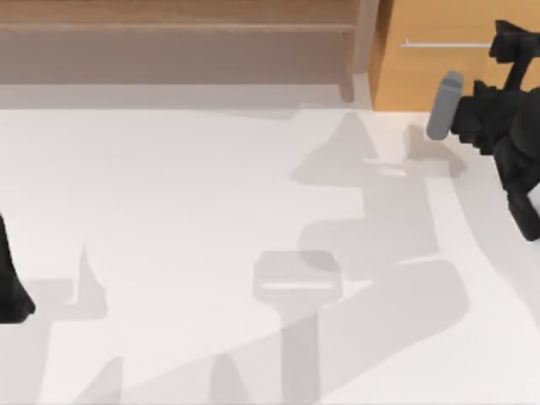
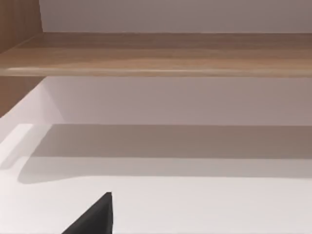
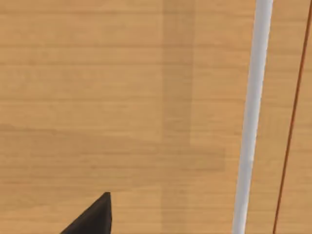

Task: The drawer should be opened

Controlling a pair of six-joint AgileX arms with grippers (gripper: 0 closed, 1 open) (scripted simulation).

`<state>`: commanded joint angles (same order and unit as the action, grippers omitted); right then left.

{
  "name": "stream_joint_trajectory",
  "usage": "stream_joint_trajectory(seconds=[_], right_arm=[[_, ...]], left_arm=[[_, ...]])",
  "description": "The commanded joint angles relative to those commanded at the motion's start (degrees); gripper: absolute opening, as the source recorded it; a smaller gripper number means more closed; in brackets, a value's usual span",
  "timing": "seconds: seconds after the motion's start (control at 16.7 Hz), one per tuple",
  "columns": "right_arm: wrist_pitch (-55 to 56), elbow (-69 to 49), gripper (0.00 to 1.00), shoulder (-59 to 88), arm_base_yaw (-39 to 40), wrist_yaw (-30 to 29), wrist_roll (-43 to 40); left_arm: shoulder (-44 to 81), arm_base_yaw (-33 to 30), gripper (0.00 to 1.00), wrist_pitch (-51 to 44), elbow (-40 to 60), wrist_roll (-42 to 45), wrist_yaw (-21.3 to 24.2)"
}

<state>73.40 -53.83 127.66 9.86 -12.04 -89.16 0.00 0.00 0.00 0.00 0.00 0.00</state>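
From the top view, the drawer (image 1: pixel 422 76) sits at the upper right of the frame, its orange-tan front closed, with the silver bar handle (image 1: pixel 443 44) running across it. The right claw (image 1: pixel 506 42) is at the far upper right, right at the handle's end — whether it is spread or pressed together I cannot tell. The brown-grey shelf unit (image 1: pixel 177 42) fills the upper left. The left arm (image 1: pixel 13 283) is parked at the left edge of the white surface (image 1: pixel 186 219).

From the left wrist view, a shelf board (image 2: pixel 161 53) stretches across the upper part of the frame.

From the right wrist view, the drawer front (image 3: pixel 122 107) is close up — the handle (image 3: pixel 251 117) crosses the right part of the frame.
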Motion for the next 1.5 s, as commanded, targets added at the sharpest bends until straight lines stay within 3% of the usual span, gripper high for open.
stream_joint_trajectory(seconds=[0.66, 1.44, 1.5], right_arm=[[-3.54, -6.97, 1.00, 3.11, -0.47, 0.57, -0.13], [-3.54, -6.97, 0.02, 3.11, -0.47, 0.57, -0.13], [-3.54, -6.97, 0.00, 3.11, -0.47, 0.57, -0.13]], left_arm=[[0.00, 0.00, 1.00, 0.00, 0.00, 0.00, 0.00], [0.00, 0.00, 1.00, 0.00, 0.00, 0.00, 0.00], [0.00, 0.00, 1.00, 0.00, 0.00, 0.00, 0.00]])
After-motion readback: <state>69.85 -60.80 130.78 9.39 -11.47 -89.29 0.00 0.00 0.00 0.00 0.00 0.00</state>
